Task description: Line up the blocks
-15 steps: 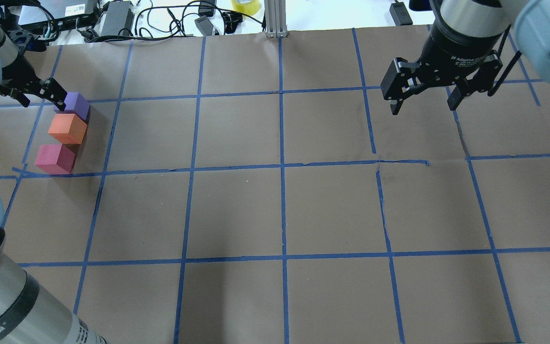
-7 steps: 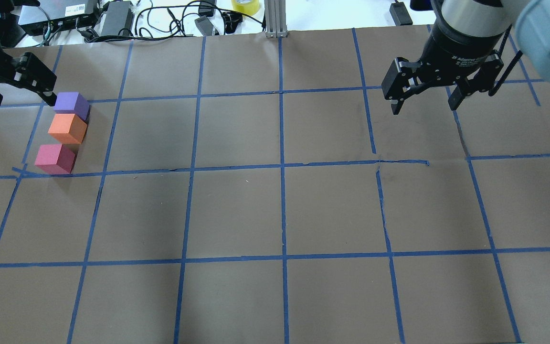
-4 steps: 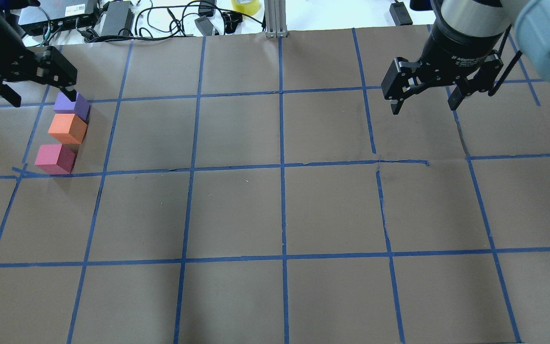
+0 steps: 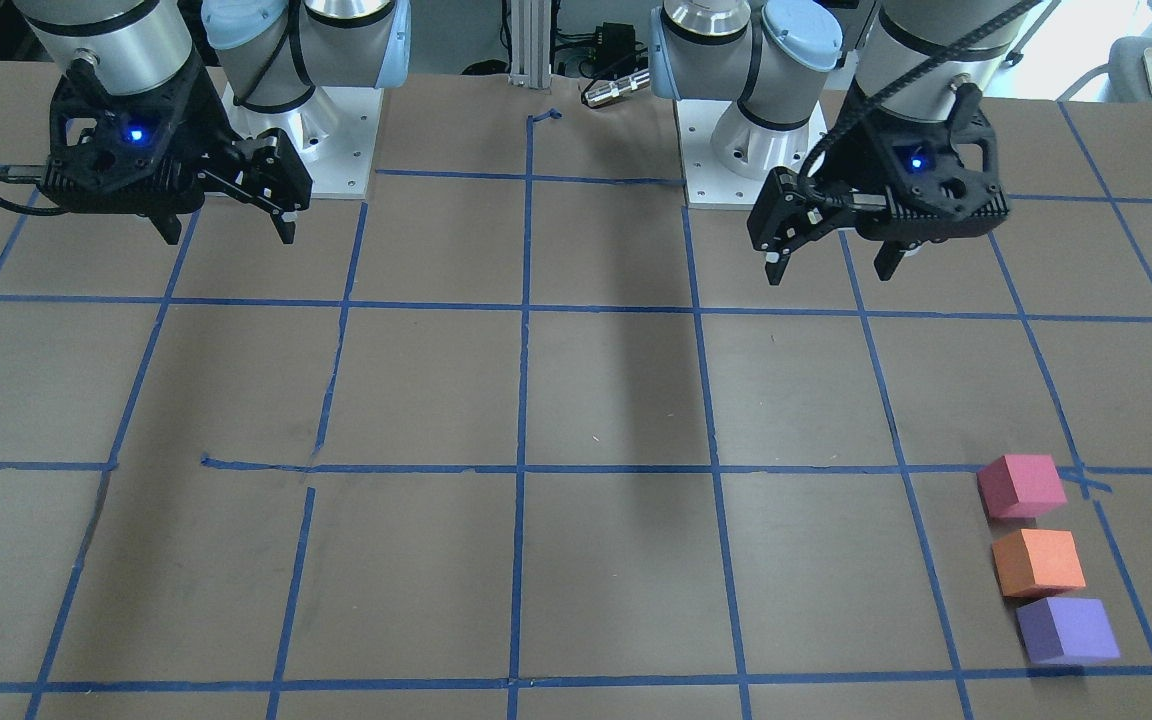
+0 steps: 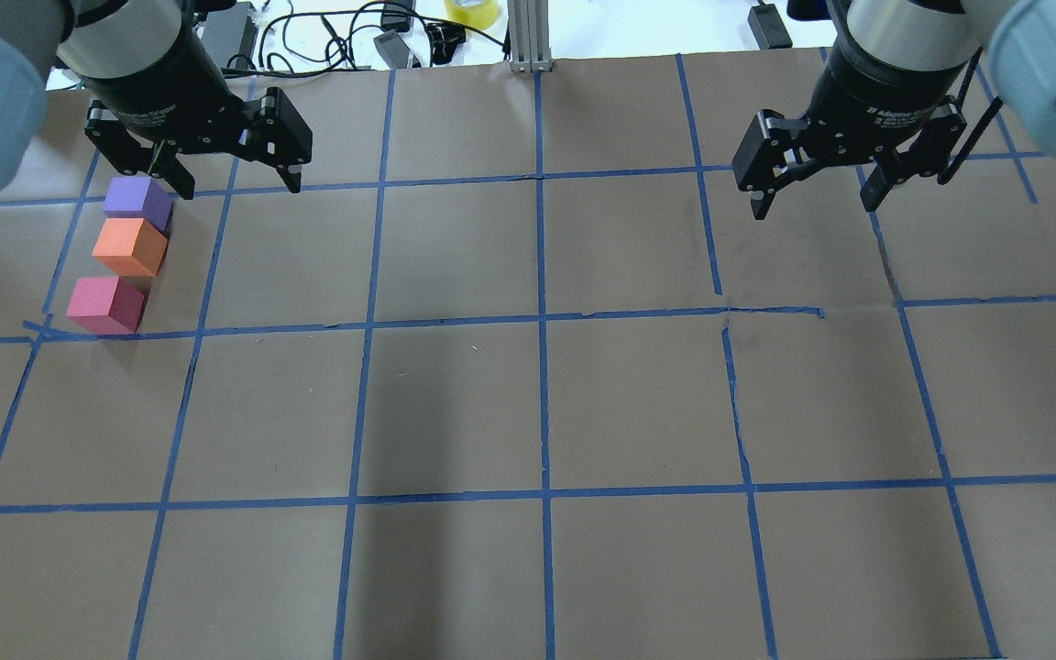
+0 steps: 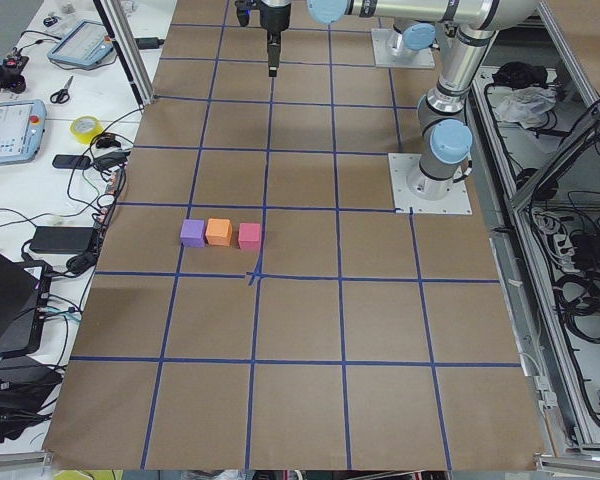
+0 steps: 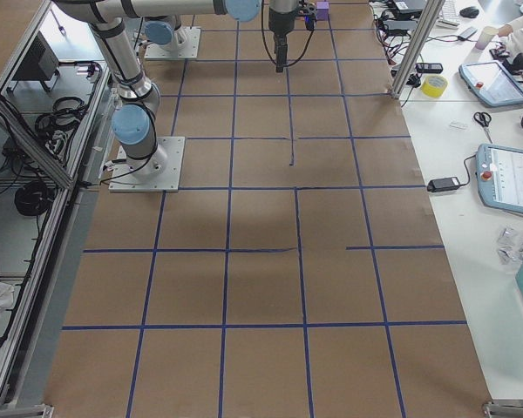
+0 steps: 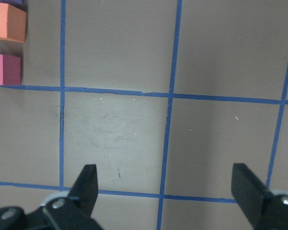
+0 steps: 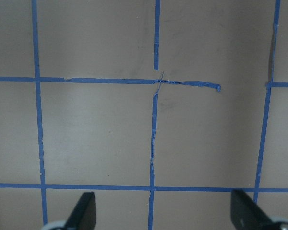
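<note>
If you read the overhead view from its left edge, you meet the three blocks first. The purple block (image 5: 137, 202) lies farthest from the robot, the orange block (image 5: 129, 247) is just beside it, and the pinkish-red block (image 5: 105, 304) sits nearest the robot, close to a crossing of the blue tape lines (image 5: 455, 321). They make a short, slightly slanted row inside one grid square on the brown tabletop (image 5: 455, 403). You cannot tell for certain whether neighbours touch, though the front-facing view shows a thin strip of paper between the pinkish-red and orange ones. Next along you find the left tool (image 5: 240, 187), raised above the tabletop just to the right of the purple block, its fingers spread wide and gripping nothing. Its wrist camera shows bare paper between the two fingers, with the orange and pinkish-red blocks up in the top left corner. Far over on the right, well apart from the row, you see the right tool (image 5: 812, 208) hanging above the tabletop. Its fingers are likewise apart and empty, and its wrist camera looks down on paper and tape lines.
</note>
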You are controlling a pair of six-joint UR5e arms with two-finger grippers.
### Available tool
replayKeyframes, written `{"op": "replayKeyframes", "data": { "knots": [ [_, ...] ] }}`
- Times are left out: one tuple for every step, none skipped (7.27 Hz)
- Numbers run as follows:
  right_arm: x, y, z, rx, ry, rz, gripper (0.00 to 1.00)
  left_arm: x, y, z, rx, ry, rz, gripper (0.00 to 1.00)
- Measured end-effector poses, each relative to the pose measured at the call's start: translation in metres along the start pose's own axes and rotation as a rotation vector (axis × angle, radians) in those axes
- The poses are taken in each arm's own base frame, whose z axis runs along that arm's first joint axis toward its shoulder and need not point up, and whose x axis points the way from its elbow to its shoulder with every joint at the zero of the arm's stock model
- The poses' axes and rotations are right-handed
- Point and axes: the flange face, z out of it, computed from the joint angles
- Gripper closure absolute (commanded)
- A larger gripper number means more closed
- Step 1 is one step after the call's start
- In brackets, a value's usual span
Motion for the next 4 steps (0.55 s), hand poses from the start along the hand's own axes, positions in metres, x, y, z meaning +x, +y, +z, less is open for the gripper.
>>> {"op": "replayKeyframes", "data": {
  "knots": [
    [0.0,0.0,0.0,0.0,0.0,0.0,0.0,0.0048,0.0031,-0.0017,0.003,0.002,0.012,0.0],
    [0.0,0.0001,0.0001,-0.001,0.0,0.0,0.0,0.0069,0.0037,-0.002,0.004,0.005,0.017,0.0],
    [0.0001,0.0,0.0001,-0.001,0.0,0.0,0.0,0.0077,0.0032,-0.0007,0.002,0.006,0.018,0.0],
    [0.0002,0.0,0.0001,-0.001,0.0,0.0,0.0,0.0083,0.0029,0.0006,0.0,0.007,0.02,0.0]
  ]
}}
